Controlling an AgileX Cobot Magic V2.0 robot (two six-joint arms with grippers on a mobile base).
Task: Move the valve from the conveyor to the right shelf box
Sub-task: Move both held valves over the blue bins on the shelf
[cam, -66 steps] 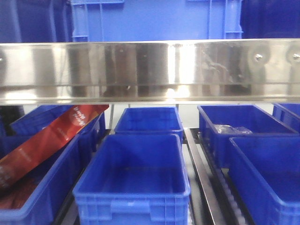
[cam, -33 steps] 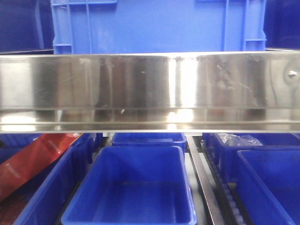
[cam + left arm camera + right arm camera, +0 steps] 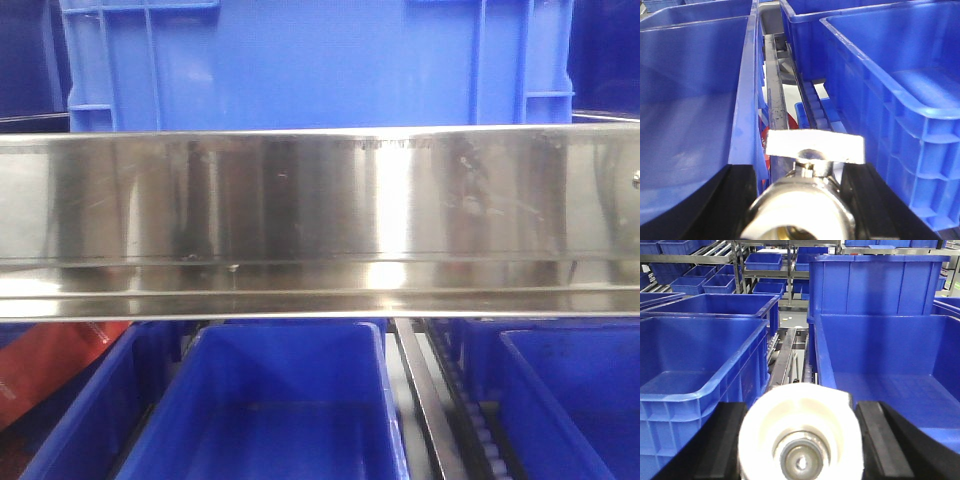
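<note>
In the left wrist view a silver metal valve [image 3: 801,206] with a flat butterfly handle [image 3: 815,148] is pinched between black fingers [image 3: 722,202]; my left gripper [image 3: 802,200] is shut on it, above the gap between two blue shelf boxes [image 3: 900,75]. My right gripper [image 3: 800,440] is shut on a white round plastic part [image 3: 800,425] with a grey core. It hangs over the gap between a blue box on the left [image 3: 695,355] and one on the right [image 3: 890,365]. The conveyor is out of view.
A shiny steel shelf rail [image 3: 320,220] crosses the front view, with a large blue crate [image 3: 320,60] on the level above. Below it stand open blue boxes [image 3: 290,400] and a red packet [image 3: 50,370] at the left. Roller tracks [image 3: 777,100] run between boxes.
In the front view the steel rail has dropped lower and grown larger, more of the upper crate shows, and the lower boxes and red packet have slid toward the bottom edge.
</note>
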